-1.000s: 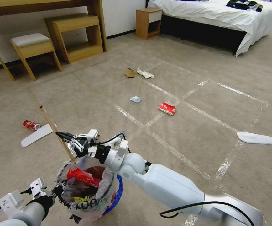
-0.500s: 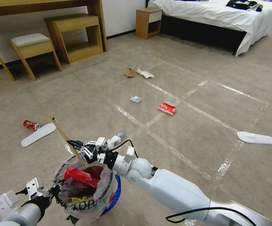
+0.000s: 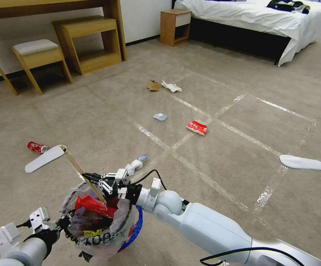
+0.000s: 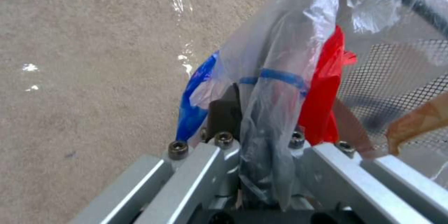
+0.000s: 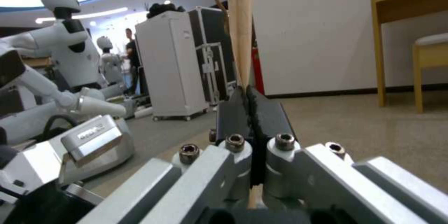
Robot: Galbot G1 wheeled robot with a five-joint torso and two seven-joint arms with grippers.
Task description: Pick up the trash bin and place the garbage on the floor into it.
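right hand (image 3: pixel 90 176): clamped on wooden stick (image 3: pixel 83 173), lower end inside trash bin (image 3: pixel 94 225) | left hand (image 3: pixel 62 223): gripping bin's rim, bin raised above floor (image 3: pixel 242 155) | red wrapper (image 3: pixel 196 127): mid-floor

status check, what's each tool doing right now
Left tool clamped on trash bin rim. Right tool pinching wooden stick, tip over bin. Nothing in the way.

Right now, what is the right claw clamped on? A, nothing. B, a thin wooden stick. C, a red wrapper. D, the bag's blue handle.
B: the right claw is shut on the wooden stick, whose lower end dips into the trash bin.
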